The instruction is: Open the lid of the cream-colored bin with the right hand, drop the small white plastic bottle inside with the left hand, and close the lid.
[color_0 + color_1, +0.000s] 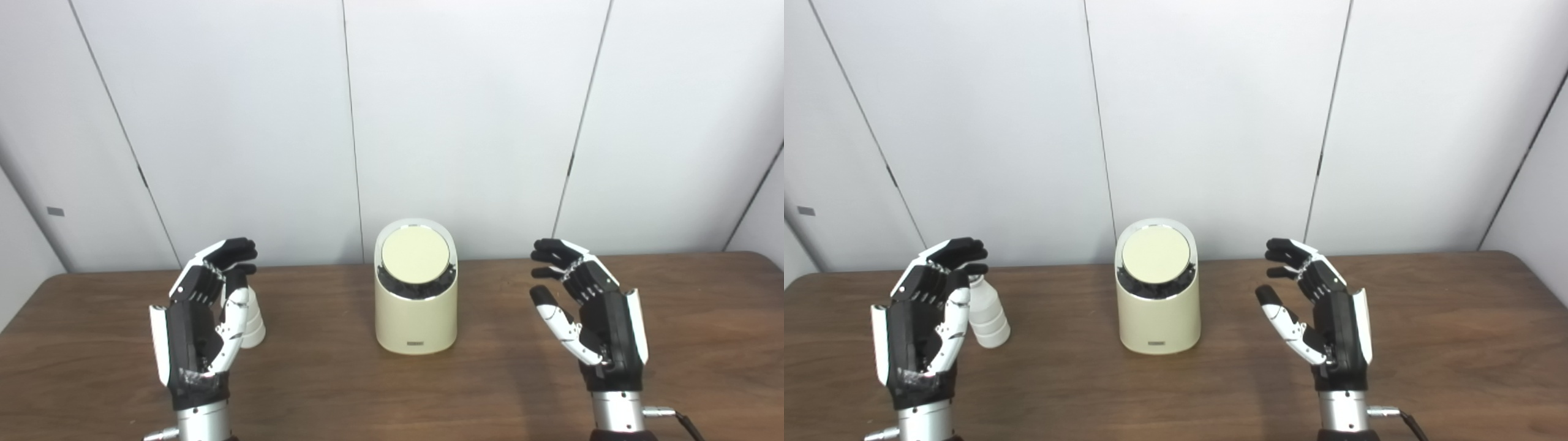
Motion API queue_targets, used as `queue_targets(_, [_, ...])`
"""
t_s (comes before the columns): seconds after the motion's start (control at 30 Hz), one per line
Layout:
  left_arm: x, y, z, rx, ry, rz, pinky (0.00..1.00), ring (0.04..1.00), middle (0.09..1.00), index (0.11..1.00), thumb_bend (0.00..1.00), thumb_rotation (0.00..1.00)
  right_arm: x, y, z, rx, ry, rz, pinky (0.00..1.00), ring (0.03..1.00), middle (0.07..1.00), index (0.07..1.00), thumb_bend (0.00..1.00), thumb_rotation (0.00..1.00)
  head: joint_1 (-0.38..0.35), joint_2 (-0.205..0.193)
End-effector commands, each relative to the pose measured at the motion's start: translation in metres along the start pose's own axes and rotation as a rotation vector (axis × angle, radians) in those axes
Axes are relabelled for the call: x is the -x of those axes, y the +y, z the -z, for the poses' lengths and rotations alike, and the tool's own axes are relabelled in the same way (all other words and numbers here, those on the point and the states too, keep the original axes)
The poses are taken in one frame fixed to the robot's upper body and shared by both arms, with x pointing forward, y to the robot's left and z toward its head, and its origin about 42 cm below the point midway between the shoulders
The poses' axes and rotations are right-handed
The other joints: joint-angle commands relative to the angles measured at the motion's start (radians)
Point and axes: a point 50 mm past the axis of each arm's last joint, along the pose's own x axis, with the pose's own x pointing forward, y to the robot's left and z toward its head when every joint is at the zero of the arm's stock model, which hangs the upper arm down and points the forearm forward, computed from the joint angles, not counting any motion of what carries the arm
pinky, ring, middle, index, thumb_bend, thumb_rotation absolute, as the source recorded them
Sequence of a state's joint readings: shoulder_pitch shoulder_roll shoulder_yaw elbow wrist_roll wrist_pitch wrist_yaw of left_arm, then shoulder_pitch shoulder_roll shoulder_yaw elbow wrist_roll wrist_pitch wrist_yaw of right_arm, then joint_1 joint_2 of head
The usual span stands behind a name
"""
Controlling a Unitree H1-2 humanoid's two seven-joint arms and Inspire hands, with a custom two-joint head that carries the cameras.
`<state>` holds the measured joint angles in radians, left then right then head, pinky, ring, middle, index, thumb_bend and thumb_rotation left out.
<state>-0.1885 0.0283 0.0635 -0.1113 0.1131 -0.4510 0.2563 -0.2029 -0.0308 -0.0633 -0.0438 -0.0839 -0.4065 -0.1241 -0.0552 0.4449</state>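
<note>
A cream-colored bin (416,312) stands upright at the middle of the wooden table (392,392), its round slanted lid (415,254) shut. A small white plastic bottle (986,315) stands upright to the bin's left, partly hidden behind my left hand (199,318) in the left eye view. That hand is raised, open, fingers apart and curved, just in front of the bottle without holding it. My right hand (591,312) is raised to the right of the bin, open and empty, well apart from it.
White wall panels (465,122) rise directly behind the table's far edge. The brown tabletop stretches wide on both sides of the bin and in front of it.
</note>
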Motion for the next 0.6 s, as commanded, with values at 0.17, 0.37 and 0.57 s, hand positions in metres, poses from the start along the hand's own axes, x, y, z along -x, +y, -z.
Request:
queue_targets(0.17, [-0.0107, -0.0034, -0.0077, 0.009, -0.06, 0.005, 0.59, 0.666, 0.682, 0.673, 0.28, 0.43, -0.0145, 0.0046, -0.0141, -0.019, -0.094, 0.004, 0.6, 0.703, 0.721, 0.681, 0.31, 0.35, -0.001, 0.002])
queue_targets(0.37, [-0.011, -0.0039, -0.0078, 0.02, -0.059, 0.005, 0.6, 0.667, 0.682, 0.671, 0.29, 0.43, -0.0143, 0.0053, -0.014, -0.016, -0.094, 0.001, 0.6, 0.701, 0.718, 0.683, 0.31, 0.36, -0.002, 0.001])
queue_targets(0.57, [-0.0123, -0.005, -0.0066, 0.021, -0.057, 0.009, 0.6, 0.673, 0.687, 0.676, 0.29, 0.42, -0.0152, 0.0075, -0.0159, -0.006, -0.079, -0.052, 0.61, 0.712, 0.732, 0.698, 0.32, 0.41, -0.004, -0.001])
